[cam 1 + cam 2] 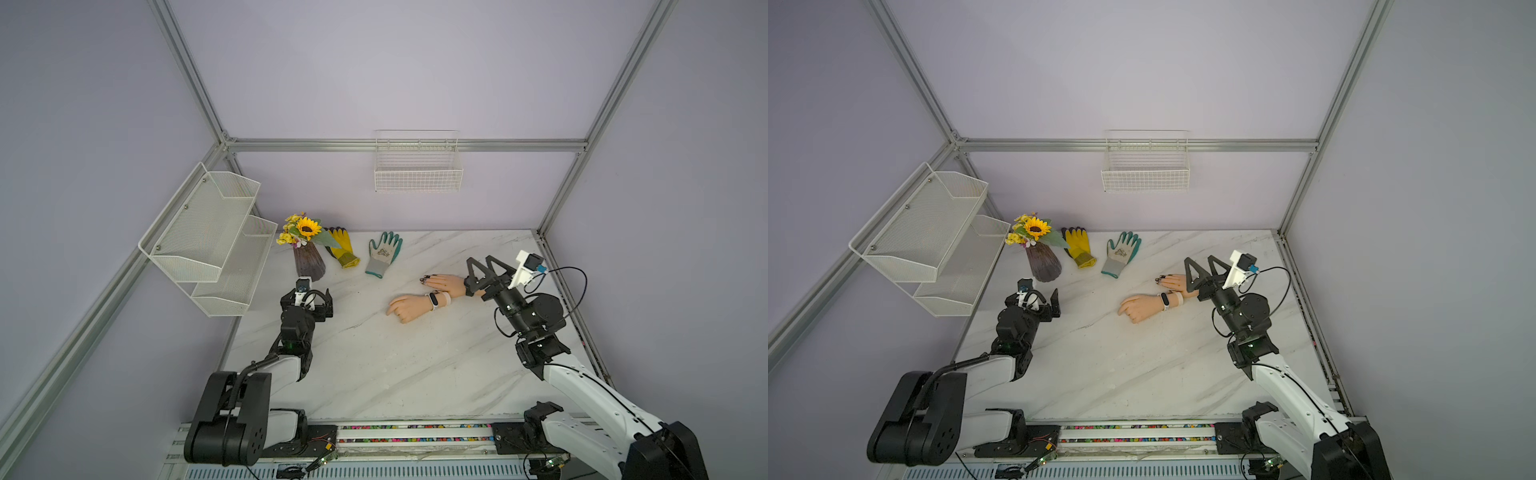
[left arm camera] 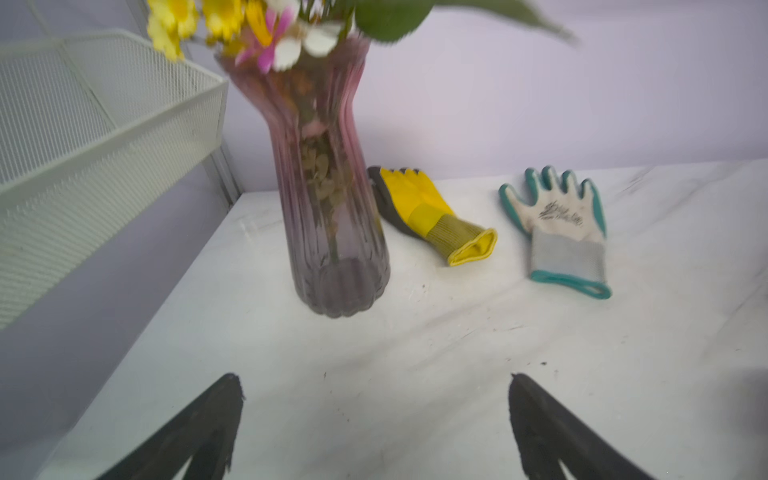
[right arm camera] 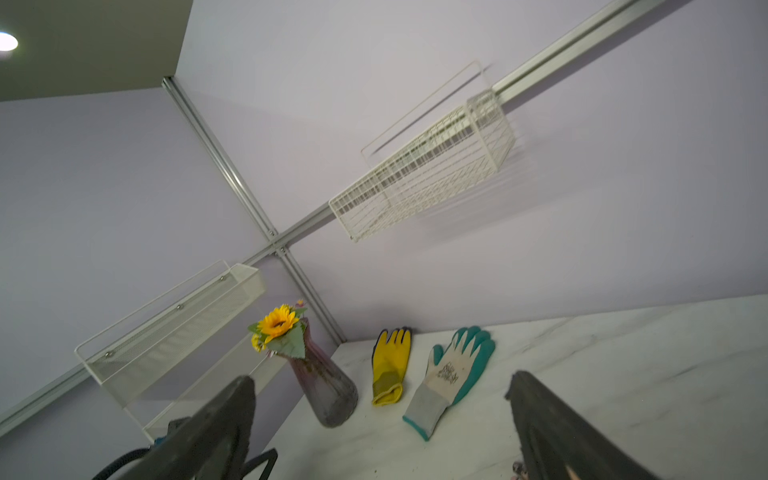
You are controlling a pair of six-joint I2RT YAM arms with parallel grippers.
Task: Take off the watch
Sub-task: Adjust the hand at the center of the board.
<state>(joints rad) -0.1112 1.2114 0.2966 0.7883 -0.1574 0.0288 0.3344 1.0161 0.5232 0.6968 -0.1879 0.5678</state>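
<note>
A watch point(image 1: 433, 300) point(image 1: 1165, 300) with a black face and a pale strap sits on the wrist of the nearer mannequin hand point(image 1: 407, 308) point(image 1: 1138, 308), which lies on the marble table. A second mannequin hand point(image 1: 441, 281) point(image 1: 1173, 281) lies just behind it. In both top views my right gripper point(image 1: 480, 259) point(image 1: 1199, 259) is open above the second hand's forearm, to the right of the watch. Its wrist view shows the jaws point(image 3: 380, 378) wide apart and empty. My left gripper point(image 1: 307, 296) point(image 1: 1037, 299) point(image 2: 374, 378) is open and empty near the table's left edge, far from the watch.
A purple vase of flowers point(image 1: 309, 266) point(image 2: 332, 216) stands just beyond the left gripper. A yellow glove point(image 1: 343, 247) point(image 3: 388, 365) and a teal glove point(image 1: 384, 253) point(image 3: 451, 374) lie at the back. A mesh shelf point(image 1: 216, 237) hangs on the left wall, a wire basket point(image 1: 417, 174) on the back wall.
</note>
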